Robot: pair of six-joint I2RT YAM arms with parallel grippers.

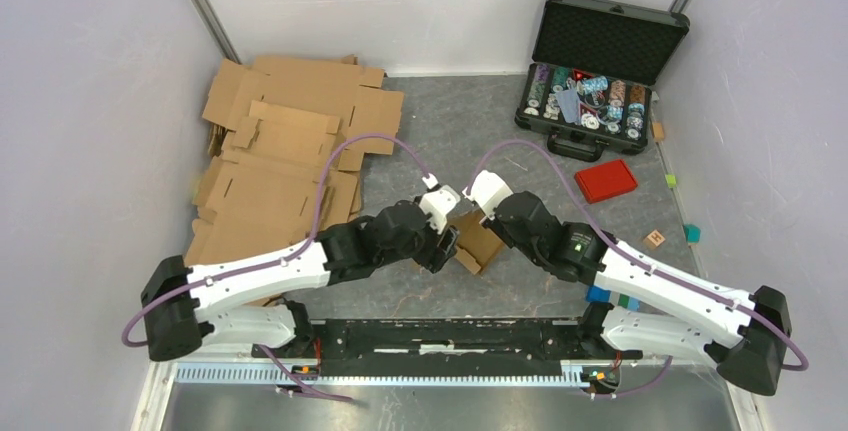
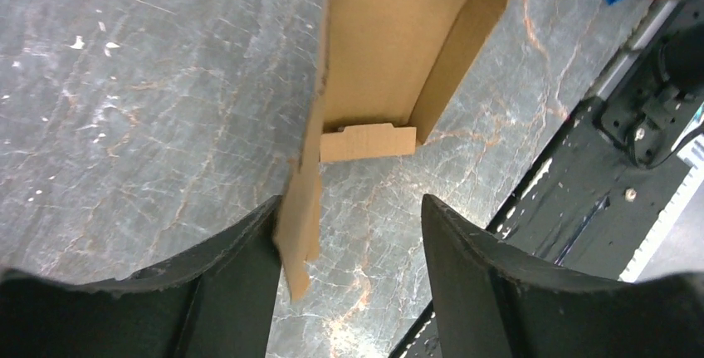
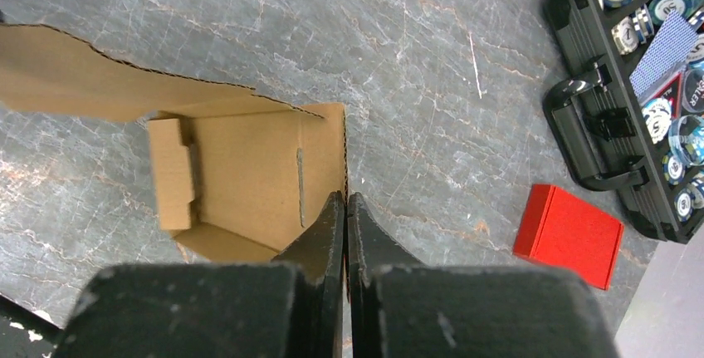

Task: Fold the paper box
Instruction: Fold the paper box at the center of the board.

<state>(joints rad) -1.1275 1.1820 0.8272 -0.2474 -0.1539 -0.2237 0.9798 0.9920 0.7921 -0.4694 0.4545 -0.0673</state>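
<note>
The right pincer [image 3: 345,205] is closed tight on a thin upright wall of the paper box [image 3: 249,167], and the cardboard edge runs straight in between its two black fingers. The left pincer [image 2: 350,202] stands open. A loose flap of the same box hangs along the inside of its left finger [image 2: 249,250], touching it or very nearly.

The box sits at the middle of the bench [image 1: 430,121], between the two wrists. It is a half-formed open tray with a flat floor, raised walls and a small notched tab turned in at one end. In the right wrist view a long, ragged-edged flap spreads away at 10 o'clock.

Toward 12 o'clock from the box, open bench stretches to the back wall [image 1: 440,1]. At 6 o'clock the black rail [image 1: 450,336] that carries the arm bases lies near. At 10 o'clock a heap of cardboard sheets [image 1: 280,161] reaches to just beside the left forearm. At 1 o'clock stands a black case [image 1: 600,71], its foam-lined lid raised and rows of chips inside. A red lid [image 1: 606,180] lies at 2 o'clock, between the case and the right arm. Small coloured blocks [image 1: 692,234] dot the bench's right edge at 3 o'clock.

The cardboard is matt brown. The bench top is grey, marbled with pale veins and fine scratches. The fingers are rough black plastic.
</note>
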